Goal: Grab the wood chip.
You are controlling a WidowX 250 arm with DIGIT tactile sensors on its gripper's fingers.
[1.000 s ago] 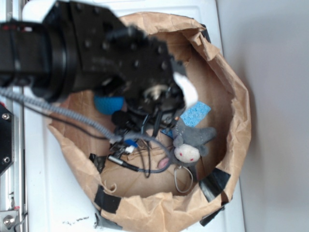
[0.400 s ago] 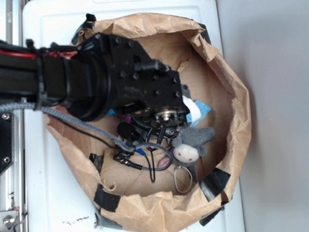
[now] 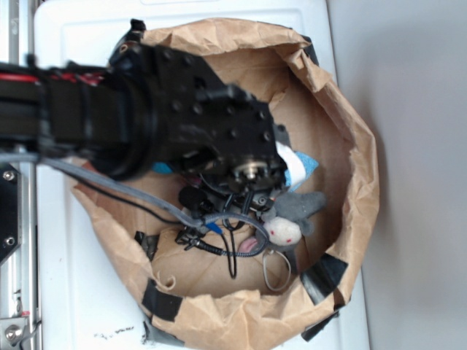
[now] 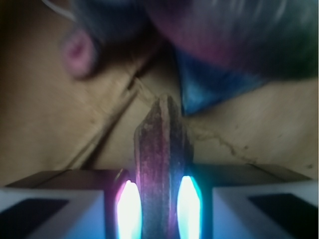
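Down inside the bag, the end effector (image 4: 159,204) has its two pale fingers (image 4: 128,209) pressed against either side of the wood chip (image 4: 162,164), so it is gripping that dark, streaky sliver. The chip stands between the fingers with its pointed end sticking out beyond them, over the brown paper floor of the bag. Just past its tip lies a blue sponge (image 4: 214,87), and beyond that a blurred grey plush toy (image 4: 234,30) with a pink foot (image 4: 78,52). From the exterior view the black arm (image 3: 146,120) reaches in from the left and hides the chip completely. The grey plush toy (image 3: 292,215) lies just beside the arm's wrist, with a sliver of the blue sponge (image 3: 303,168) above it. The crumpled paper bag (image 3: 350,146), patched with black tape, sits on a white desk (image 3: 66,292).
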